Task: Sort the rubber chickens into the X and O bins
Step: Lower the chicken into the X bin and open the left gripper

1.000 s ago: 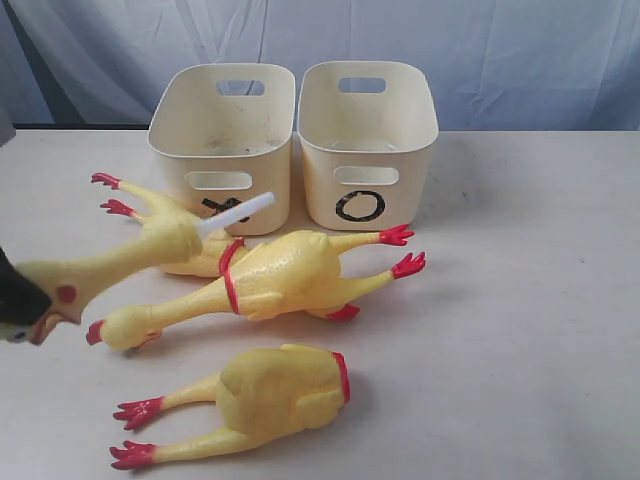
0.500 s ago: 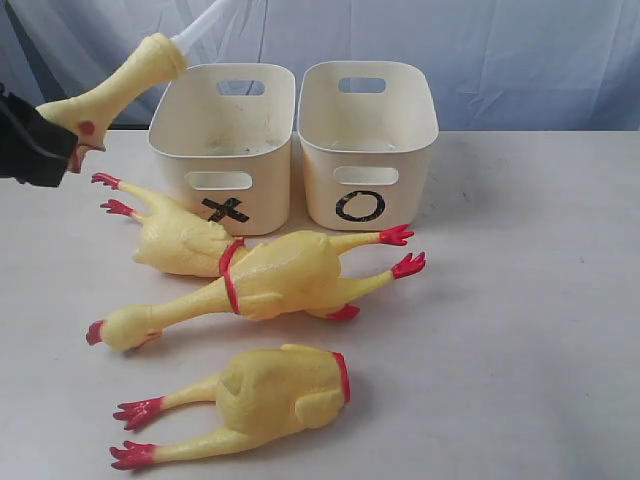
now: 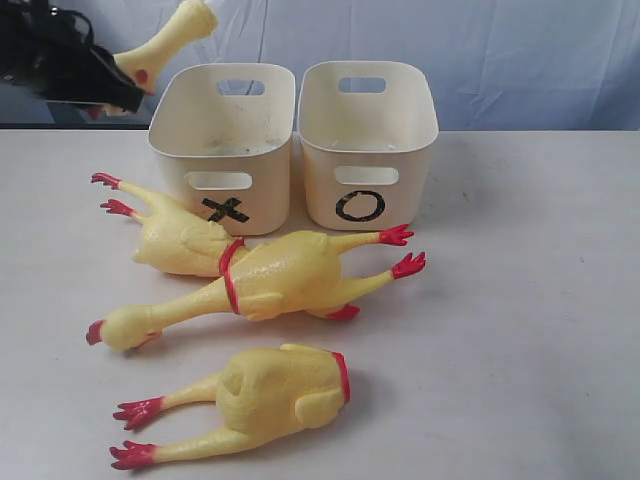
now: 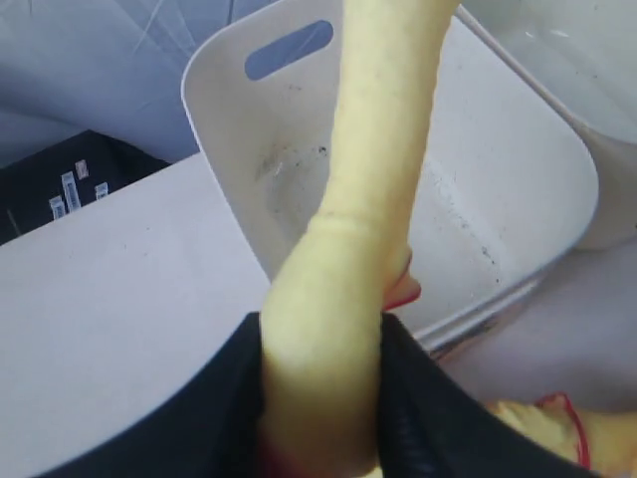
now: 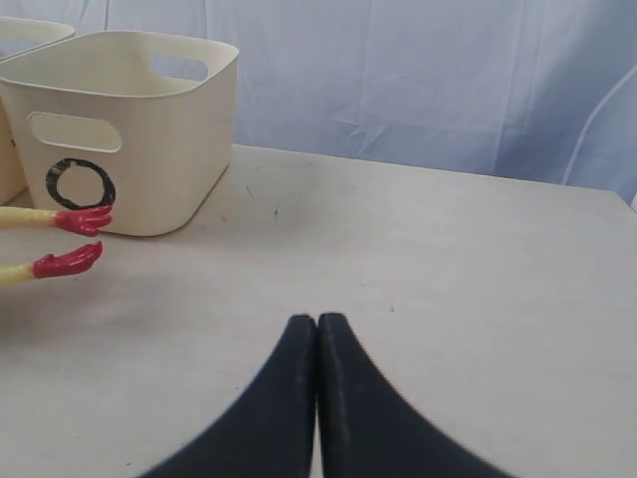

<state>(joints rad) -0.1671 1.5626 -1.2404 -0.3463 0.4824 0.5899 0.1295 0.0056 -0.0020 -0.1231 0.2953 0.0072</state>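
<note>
The left claw [image 4: 320,398] is clamped on a chicken neck piece [image 3: 172,38], held aloft near the X bin [image 3: 180,140] (other chickens [image 3: 270,275] lie on the bench [image 3: 520,330]). The right claw [image 5: 317,344] is pressed together, empty. Next, centring over the tub and release are likely called for.

Left arm [image 3: 58,62] high, jaws apparently clamped.

Beige table [image 3: 540,330] w/ blue cloth bkgd [image 3: 520,50]

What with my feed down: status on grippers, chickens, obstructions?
Left gripper: jaws shut on chicken neck piece, held high near X bin. Right gripper: jaws shut, empty, over table. Three more chickens on table; nothing blocking bin.
</note>
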